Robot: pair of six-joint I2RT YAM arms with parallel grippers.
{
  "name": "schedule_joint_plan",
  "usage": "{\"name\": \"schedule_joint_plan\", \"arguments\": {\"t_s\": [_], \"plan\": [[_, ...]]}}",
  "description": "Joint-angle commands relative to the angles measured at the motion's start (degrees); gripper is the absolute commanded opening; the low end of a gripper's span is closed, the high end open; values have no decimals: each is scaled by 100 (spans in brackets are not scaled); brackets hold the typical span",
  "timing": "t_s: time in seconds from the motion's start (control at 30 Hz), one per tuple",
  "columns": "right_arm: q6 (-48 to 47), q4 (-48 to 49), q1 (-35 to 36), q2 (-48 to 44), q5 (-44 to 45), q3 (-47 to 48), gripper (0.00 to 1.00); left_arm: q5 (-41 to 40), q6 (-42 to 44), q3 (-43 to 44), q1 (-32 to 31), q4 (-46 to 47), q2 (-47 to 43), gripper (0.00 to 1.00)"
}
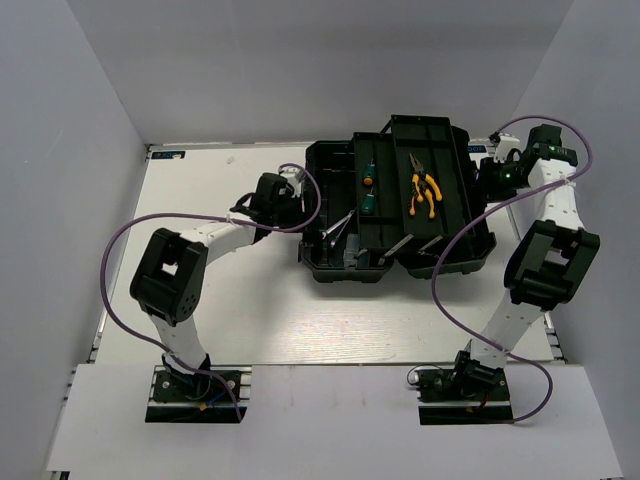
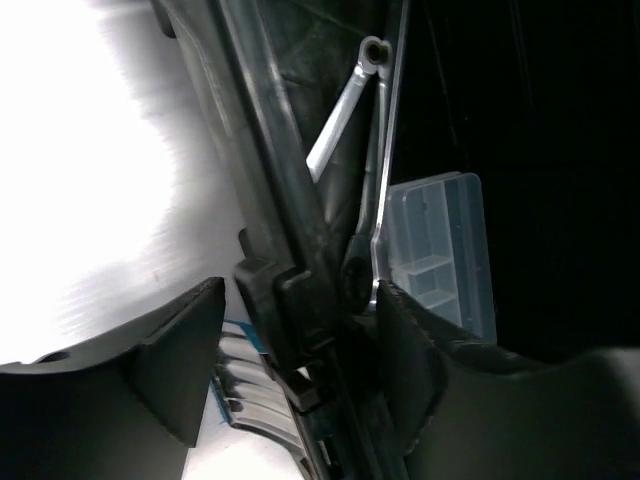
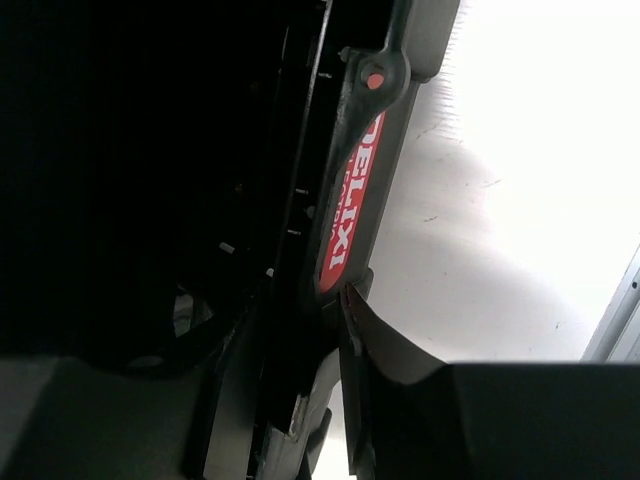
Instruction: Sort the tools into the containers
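The black toolbox (image 1: 470, 240) stands open at the table's middle right. In its tray lie two green-handled screwdrivers (image 1: 369, 185) and the yellow-handled pliers (image 1: 423, 192). Two silver wrenches (image 1: 340, 228) lie in the box's left part and show in the left wrist view (image 2: 345, 105). My left gripper (image 1: 298, 212) is open and straddles the box's left wall and latch (image 2: 285, 300); its left finger stands clear of the wall. My right gripper (image 1: 487, 178) is at the box's right side, closed on the rim (image 3: 290, 330) next to the red-marked handle (image 3: 352, 200).
A clear-lidded organiser pocket (image 2: 440, 250) sits just beyond the wrenches. White walls enclose the table on three sides. Purple cables loop from both arms, one hanging near the box's front right corner (image 1: 445, 270). White tabletop (image 1: 230, 330) lies left of and in front of the box.
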Motion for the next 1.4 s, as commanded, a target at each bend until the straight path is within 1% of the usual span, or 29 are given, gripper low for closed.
{"name": "schedule_joint_plan", "arguments": {"t_s": [0.0, 0.03, 0.13, 0.17, 0.23, 0.27, 0.33, 0.5, 0.67, 0.87, 1.13, 1.37], "plan": [[17, -448, -27, -427, -329, 253, 0, 198, 68, 190, -39, 138, -39, 68], [17, -501, -36, -445, -373, 314, 0, 198, 68, 190, -39, 138, -39, 62], [17, -624, -18, -524, -478, 515, 0, 320, 68, 190, -39, 191, -39, 50], [17, -677, 8, -568, -513, 569, 0, 321, 68, 190, -39, 191, -39, 41], [9, -800, 51, -647, -558, 735, 0, 470, 68, 190, -39, 251, -39, 28], [8, -826, 61, -656, -593, 763, 0, 470, 128, 242, -39, 252, -39, 14], [26, -844, 113, -779, -602, 868, 0, 541, 129, 295, -92, 252, 31, 0], [131, -940, 315, -955, -619, 1236, 0, 673, 129, 400, -145, 199, 84, 0], [175, -1222, 596, -867, -497, 1650, 0, 673, 129, 453, -198, 199, 84, 0], [272, -1424, 1150, -788, -285, 2221, 0, 673, 129, 453, -250, 252, 137, 0], [395, -1275, 2160, -920, 285, 2371, 0, 673, 129, 559, -303, 252, 189, 0], [325, -959, 3030, -876, 330, 2354, 0, 725, 129, 611, -303, 305, 242, 0]]}}
